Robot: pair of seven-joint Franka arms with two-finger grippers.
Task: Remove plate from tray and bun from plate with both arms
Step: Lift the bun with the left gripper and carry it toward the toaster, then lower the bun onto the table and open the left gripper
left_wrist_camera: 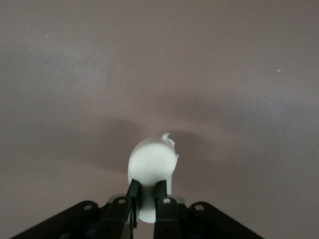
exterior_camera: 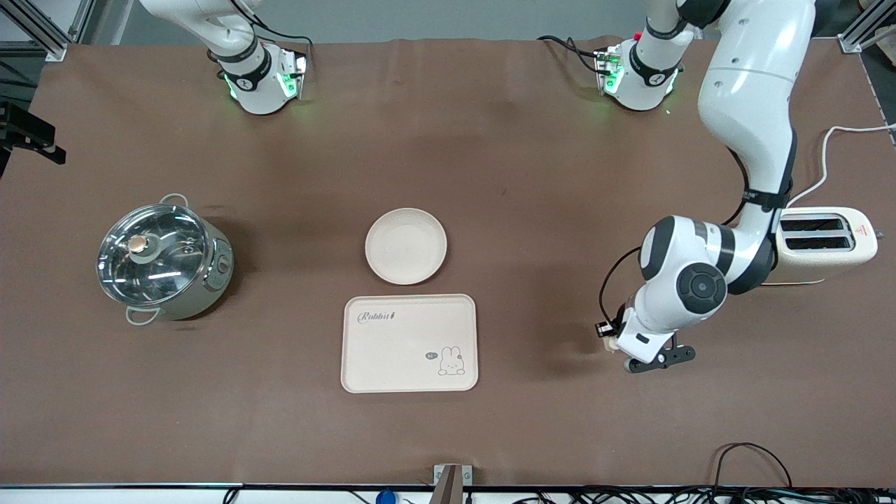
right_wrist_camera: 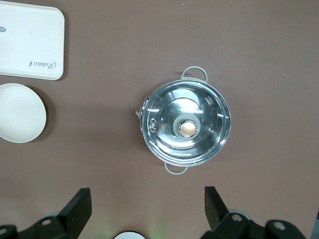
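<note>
plate (exterior_camera: pixel 406 246) mid-table, bare | tray (exterior_camera: pixel 409 343) bare | pot (exterior_camera: pixel 162 260) lidded | left gripper (left_wrist_camera: pixel 147 196) pinching bun (left_wrist_camera: pixel 152 167) | right gripper (right_wrist_camera: pixel 147 211) spread above pot, waiting

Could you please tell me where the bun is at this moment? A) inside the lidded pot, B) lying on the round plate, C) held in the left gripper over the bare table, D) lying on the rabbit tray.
C: the left wrist view shows the left gripper shut on the bun over bare brown table, while the plate and the tray carry nothing.
</note>
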